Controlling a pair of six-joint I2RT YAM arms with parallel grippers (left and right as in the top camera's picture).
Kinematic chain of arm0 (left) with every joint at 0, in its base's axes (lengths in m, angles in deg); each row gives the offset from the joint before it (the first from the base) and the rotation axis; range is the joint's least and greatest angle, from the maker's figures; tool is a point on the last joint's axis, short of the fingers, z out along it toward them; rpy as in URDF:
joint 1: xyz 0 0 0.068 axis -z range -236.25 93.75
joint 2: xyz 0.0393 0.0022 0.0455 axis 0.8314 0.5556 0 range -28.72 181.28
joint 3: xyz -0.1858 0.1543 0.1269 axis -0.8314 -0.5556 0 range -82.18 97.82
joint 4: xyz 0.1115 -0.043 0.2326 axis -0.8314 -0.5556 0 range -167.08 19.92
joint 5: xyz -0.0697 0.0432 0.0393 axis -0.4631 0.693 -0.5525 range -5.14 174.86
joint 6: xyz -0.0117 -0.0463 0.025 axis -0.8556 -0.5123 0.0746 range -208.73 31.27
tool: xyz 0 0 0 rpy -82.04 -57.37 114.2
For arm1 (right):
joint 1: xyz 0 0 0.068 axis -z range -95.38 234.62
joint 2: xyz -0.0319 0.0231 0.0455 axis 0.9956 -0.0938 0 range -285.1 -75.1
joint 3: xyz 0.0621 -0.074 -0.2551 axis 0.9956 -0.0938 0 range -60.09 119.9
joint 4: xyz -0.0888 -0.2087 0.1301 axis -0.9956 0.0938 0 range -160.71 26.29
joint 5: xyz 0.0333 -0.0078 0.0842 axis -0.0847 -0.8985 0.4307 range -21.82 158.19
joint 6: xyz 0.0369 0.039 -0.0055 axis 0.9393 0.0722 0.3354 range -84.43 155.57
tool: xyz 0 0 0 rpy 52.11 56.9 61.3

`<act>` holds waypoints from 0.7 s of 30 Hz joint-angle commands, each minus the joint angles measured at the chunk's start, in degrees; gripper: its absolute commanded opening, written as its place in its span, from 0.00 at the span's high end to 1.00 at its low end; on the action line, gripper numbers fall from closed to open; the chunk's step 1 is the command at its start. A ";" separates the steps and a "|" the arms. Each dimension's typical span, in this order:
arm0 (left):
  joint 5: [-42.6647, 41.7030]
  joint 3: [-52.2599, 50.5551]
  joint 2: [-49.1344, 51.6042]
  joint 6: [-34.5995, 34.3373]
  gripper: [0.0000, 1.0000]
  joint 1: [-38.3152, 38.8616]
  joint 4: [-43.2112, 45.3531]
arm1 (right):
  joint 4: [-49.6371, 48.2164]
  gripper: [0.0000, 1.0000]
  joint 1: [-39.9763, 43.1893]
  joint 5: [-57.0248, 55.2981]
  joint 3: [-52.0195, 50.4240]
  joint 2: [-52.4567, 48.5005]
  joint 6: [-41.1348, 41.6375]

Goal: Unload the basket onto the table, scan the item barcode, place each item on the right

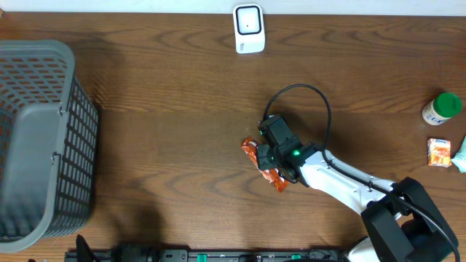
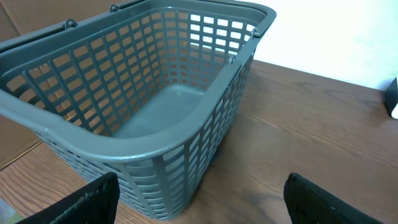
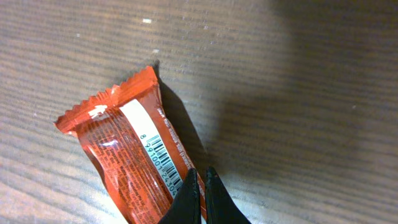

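Orange snack wrapper point(image 3: 124, 155) flat on the table, barcode point(image 3: 163, 158) up, well apart from white scanner point(image 1: 248, 29). Right gripper point(image 3: 200, 186) tips pressed together at its edge; whether film is caught, cannot tell. Left gripper point(image 2: 205, 198) spread. Lift gently, keeping barcode uncovered and facing scanner.

From my right wrist feed, the only readable print is on the orange snack wrapper point(image 3: 124, 162): a white strip carrying the barcode point(image 3: 163, 160), with a single "8" point(image 3: 142, 133) standing clear at its upper end. A row of digits runs along the bars, but I can't make them out, and the strip's lower end passes behind the right tool point(image 3: 200, 193). The wrapper's fine print is blurred. Overhead, the labels on the green-capped bottle point(image 1: 441, 108) and the small orange packet point(image 1: 439, 152) are too small to read.
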 commanded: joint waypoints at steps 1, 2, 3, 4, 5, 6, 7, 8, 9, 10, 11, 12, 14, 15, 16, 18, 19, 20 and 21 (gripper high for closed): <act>0.13 0.13 0.13 -0.09 0.15 -0.22 0.07 | 1.60 0.99 -0.74 1.25 1.53 2.60 -0.61; 0.13 0.13 0.13 -0.09 0.15 -0.22 0.07 | 2.91 0.99 -0.81 2.16 2.03 3.80 -0.59; 0.13 0.13 0.13 -0.11 0.15 -0.22 0.07 | 4.81 0.99 -0.79 3.32 2.69 5.29 -0.52; 0.13 0.13 0.13 -0.11 0.15 -0.22 0.07 | 7.41 0.91 -0.72 4.50 3.50 6.91 0.39; 0.13 0.13 0.13 -0.09 0.15 -0.22 0.07 | 10.93 0.74 -0.59 5.09 4.48 8.76 3.23; 0.13 0.13 0.13 -0.09 0.15 -0.22 0.07 | 14.62 0.51 -0.28 5.22 5.35 10.51 7.08; 0.13 0.13 0.13 -0.09 0.15 -0.22 0.07 | 20.20 0.23 0.37 5.31 6.49 13.07 13.03; 0.13 0.13 0.13 -0.09 0.15 -0.22 0.07 | 22.88 0.14 0.87 5.99 7.13 14.64 15.61; 0.13 0.13 0.13 -0.09 0.15 -0.22 0.07 | 24.74 0.12 1.40 7.04 7.72 16.35 16.65; 0.13 0.13 0.13 -0.09 0.15 -0.22 0.07 | 26.16 0.08 1.92 9.20 8.22 18.38 16.85; 0.13 0.13 0.13 -0.09 0.15 -0.22 0.07 | 26.69 0.08 2.27 11.80 8.46 20.52 16.81; 0.13 0.13 0.13 -0.11 0.15 -0.22 0.07 | 26.58 0.15 2.43 13.62 8.46 22.23 16.79; 0.13 0.13 0.13 -0.09 0.15 -0.22 0.07 | 27.06 0.17 2.38 14.82 8.44 26.08 14.49; 0.13 0.13 0.13 -0.09 0.15 -0.22 0.07 | 26.88 0.10 2.23 14.82 8.35 27.54 15.17; 0.13 0.13 0.13 -0.09 0.15 -0.22 0.07 | 26.01 0.09 2.21 15.19 8.35 28.41 16.55; 0.13 0.13 0.13 -0.09 0.15 -0.22 0.07 | 23.47 0.03 2.21 15.87 8.35 29.86 21.55; 0.13 0.13 0.13 -0.09 0.15 -0.22 0.07 | 24.04 0.01 2.32 15.39 8.35 30.25 30.21; 0.13 0.13 0.13 -0.09 0.15 -0.22 0.07 | 26.45 0.07 2.36 15.50 8.35 30.34 41.31; 0.13 0.13 0.13 -0.09 0.15 -0.22 0.07 | 30.69 0.11 2.23 15.78 8.33 30.23 54.84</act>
